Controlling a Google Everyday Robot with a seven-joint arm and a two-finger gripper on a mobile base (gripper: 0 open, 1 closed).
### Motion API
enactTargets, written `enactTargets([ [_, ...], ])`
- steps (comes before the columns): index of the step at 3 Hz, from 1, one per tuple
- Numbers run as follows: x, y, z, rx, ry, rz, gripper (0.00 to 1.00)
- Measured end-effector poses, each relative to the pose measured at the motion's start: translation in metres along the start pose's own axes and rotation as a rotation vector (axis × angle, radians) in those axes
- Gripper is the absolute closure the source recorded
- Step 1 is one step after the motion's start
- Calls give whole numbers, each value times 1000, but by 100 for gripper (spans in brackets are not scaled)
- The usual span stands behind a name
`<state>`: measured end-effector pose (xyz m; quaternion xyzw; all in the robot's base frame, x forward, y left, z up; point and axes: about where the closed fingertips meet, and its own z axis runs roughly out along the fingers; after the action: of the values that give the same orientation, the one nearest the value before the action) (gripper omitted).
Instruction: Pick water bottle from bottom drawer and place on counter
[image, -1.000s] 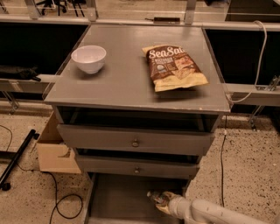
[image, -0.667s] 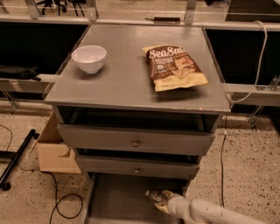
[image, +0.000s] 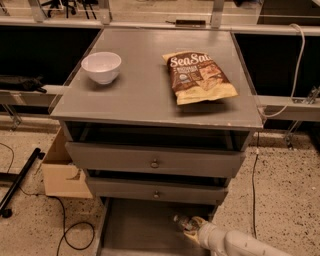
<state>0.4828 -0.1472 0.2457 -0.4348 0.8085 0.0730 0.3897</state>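
Presently, gripper (image: 193, 231): low inside the bottom drawer, under the counter's front right corner, right up against the water bottle. It has closed on the bottle and has hold of it.
Arm (image: 240, 245): white, entering from beyond the bench's front right corner and slanting downward. Judged reason: the drawer above overhangs, so a slanting, low reach is the only way in.
Water bottle (image: 180, 220): clear, being lifted off the drawer floor by the right wall and held in the gripper's fingers. Its far end sits in the shadow of the overhang, and cap and label cannot be made out.
Bottom drawer (image: 135, 231): pulled out past the bench's front edge, with a flat grey floor. It stands open so that the bottle can be reached.
Middle drawer (image: 155, 192): knobbed and partly out. Judged risk: a straight lift could strike its underside, so the bottle would need drawing forward first.
Top drawer (image: 155, 161): knobbed, also a little out from the cabinet.
Counter (image: 145, 100): grey top. The stretch along the front edge and the middle, between the bowl and the bag, looks the likeliest landing place.
Bowl (image: 101, 66): white and upright, near the rear left corner as seen.
Chip bag (image: 201, 77): lying flat toward the right edge, well apart from the bowl.
Stage, as judged: bottle grasped and lift under way, with placement not yet done.
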Motion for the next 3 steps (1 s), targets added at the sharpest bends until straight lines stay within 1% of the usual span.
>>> enactTargets([
  [1, 7, -18, -28, 56, 6, -2, 100],
  [2, 4, -42, -74, 127, -10, 6, 100],
  [3, -4, -65, -131, 210, -30, 5, 100],
])
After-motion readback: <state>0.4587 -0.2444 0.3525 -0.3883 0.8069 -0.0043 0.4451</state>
